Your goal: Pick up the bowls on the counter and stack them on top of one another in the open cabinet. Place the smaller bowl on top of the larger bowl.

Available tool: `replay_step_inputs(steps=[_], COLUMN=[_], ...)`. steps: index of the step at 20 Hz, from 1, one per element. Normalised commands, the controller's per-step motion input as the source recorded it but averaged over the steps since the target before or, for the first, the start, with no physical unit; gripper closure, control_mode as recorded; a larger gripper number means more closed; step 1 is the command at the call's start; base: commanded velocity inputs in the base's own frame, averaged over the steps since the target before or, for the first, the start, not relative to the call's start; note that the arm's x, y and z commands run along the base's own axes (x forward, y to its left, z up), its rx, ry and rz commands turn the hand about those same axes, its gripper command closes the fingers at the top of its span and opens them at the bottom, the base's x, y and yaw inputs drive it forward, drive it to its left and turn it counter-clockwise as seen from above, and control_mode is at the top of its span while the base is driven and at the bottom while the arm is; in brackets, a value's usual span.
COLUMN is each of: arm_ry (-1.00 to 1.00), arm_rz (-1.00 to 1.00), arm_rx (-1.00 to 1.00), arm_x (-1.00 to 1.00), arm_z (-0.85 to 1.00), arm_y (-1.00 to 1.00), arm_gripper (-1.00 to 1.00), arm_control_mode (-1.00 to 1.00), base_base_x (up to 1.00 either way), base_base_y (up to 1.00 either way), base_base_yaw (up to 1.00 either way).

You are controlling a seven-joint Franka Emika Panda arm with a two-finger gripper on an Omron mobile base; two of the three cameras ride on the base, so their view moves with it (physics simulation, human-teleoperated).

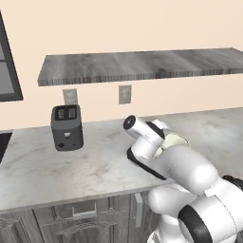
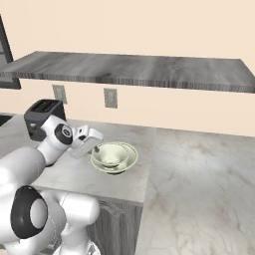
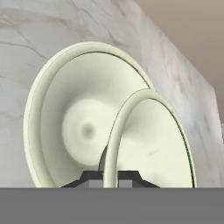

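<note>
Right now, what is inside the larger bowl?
Nothing. The smaller bowl is held over the larger bowl, the tool closed on its rim. The larger bowl's floor beneath it is in plain view.

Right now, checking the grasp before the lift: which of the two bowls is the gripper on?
The smaller bowl. Its rim runs down between the gripper fingertips in the hand view, and it is held over the larger bowl on the counter.

We see a dark toaster with two slots on top. It stands near the wall. Behind it on the wall are two pale outlets. A dark window frame is at the far left.
</note>
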Motion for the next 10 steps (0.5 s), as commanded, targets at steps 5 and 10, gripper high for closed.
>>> replay_step_inputs(steps=[5, 10], arm_ry=[0.04, 0.03], arm_rz=[0.0, 0.0], arm_rx=[0.0, 0.0], arm_x=[0.14, 0.14], arm_z=[-0.2, -0.21], arm_y=[0.0, 0.0], arm_gripper=[1.0, 1.0], arm_control_mode=[-1.0, -1.0], base_base_x=[0.0, 0.0], base_base_y=[0.0, 0.0], base_base_yaw=[0.0, 0.0])
